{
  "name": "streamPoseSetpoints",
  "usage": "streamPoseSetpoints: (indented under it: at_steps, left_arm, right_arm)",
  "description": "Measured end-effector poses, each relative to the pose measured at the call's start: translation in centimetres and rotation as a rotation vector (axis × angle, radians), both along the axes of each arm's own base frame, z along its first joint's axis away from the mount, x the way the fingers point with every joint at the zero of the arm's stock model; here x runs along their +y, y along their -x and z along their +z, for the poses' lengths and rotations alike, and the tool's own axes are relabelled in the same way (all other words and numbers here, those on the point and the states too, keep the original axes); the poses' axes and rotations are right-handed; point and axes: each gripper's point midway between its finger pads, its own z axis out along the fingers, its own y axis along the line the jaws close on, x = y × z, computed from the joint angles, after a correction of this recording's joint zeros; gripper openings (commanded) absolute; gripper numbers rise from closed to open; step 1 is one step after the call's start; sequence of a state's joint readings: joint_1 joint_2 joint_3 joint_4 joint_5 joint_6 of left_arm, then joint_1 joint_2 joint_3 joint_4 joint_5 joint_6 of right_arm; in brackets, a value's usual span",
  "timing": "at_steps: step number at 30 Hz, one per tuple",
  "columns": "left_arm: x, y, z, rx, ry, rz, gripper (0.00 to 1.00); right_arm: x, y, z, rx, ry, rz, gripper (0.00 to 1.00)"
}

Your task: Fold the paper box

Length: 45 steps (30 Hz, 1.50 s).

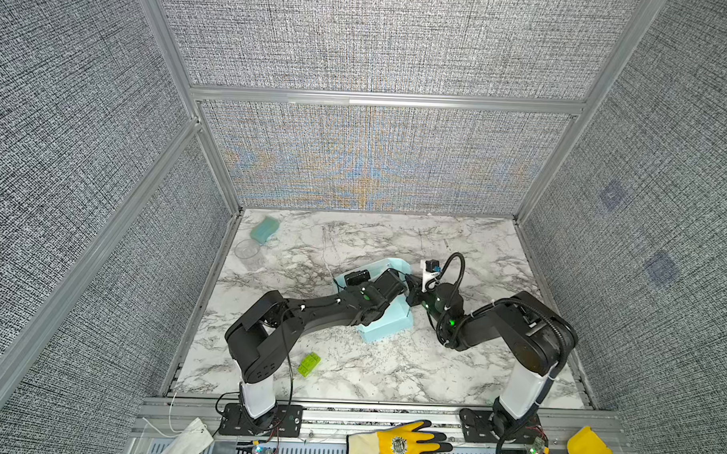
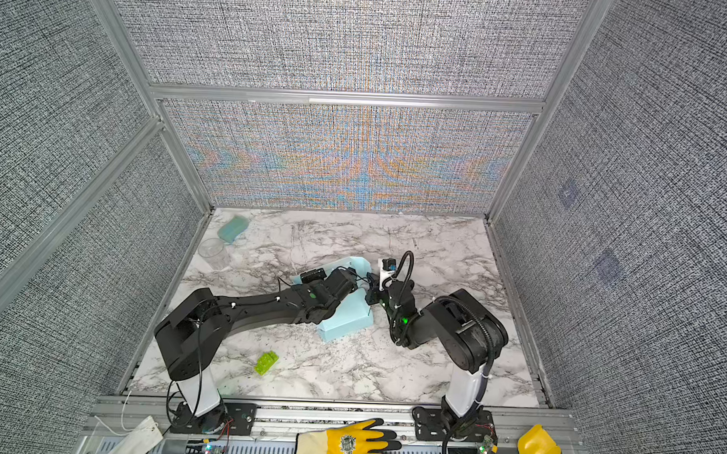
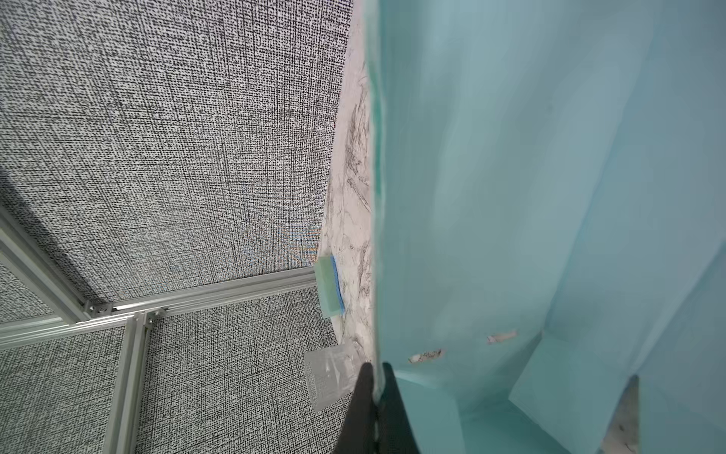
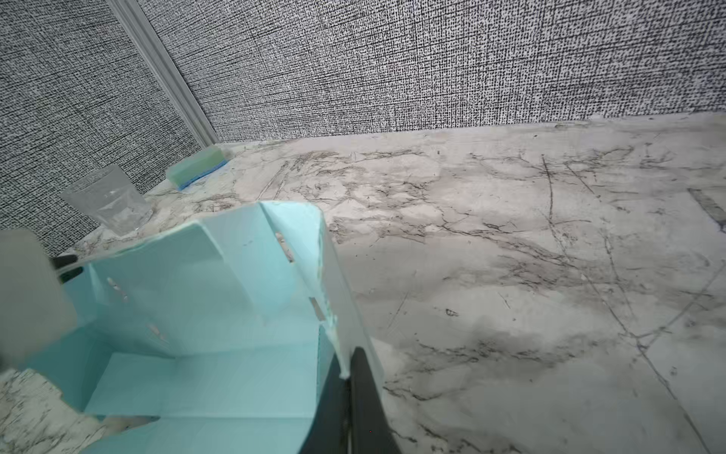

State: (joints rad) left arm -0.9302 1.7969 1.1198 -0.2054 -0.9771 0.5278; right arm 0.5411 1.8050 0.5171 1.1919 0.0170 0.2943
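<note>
Both arms stretch low with bent elbows, the left toward two o'clock and the right toward ten, meeting over the paper box (image 1: 385, 326) mid-surface (image 1: 431, 372). Left fingers (image 3: 362, 397) pinch one upright wall; right fingers (image 4: 365, 397) pinch the opposite wall.

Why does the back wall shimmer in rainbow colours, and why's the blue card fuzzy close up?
In both top views: orange-blue moiré on the woven back wall, a camera artefact. Left wrist view: the paper box fills the lens, too near, soft. Right wrist view: its edges sharper.
</note>
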Motion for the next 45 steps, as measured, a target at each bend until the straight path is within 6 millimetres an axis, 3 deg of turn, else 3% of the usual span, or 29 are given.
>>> streamPoseSetpoints:
  at_steps: [8,20,25,29,32,40,45]
  left_arm:
    - [0.1,-0.1,-0.4,-0.008,-0.017,0.006,0.00]
    - [0.5,0.7,0.5,-0.016,0.005,0.005,0.00]
    - [0.8,1.1,0.1,-0.003,0.007,0.003,0.00]
    - [0.4,1.4,0.1,0.009,0.027,-0.018,0.00]
    - [0.4,1.5,-0.2,0.017,0.024,-0.025,0.00]
    - [0.1,1.8,-0.5,0.017,0.010,-0.047,0.00]
    - [0.0,1.7,-0.6,0.008,0.000,-0.050,0.00]
  right_arm:
    - [1.1,1.3,1.2,-0.011,0.014,0.035,0.00]
    - [3.1,2.2,1.0,0.023,0.014,0.077,0.00]
    - [3.7,2.6,1.0,0.052,0.003,0.116,0.20]
    - [4.0,2.7,2.2,0.042,-0.022,0.172,0.40]
    - [2.7,2.1,2.9,0.039,-0.049,0.179,0.45]
    - [-1.4,1.2,3.9,0.050,-0.133,0.196,0.46]
    - [-1.8,-0.1,2.6,0.101,-0.167,0.255,0.47]
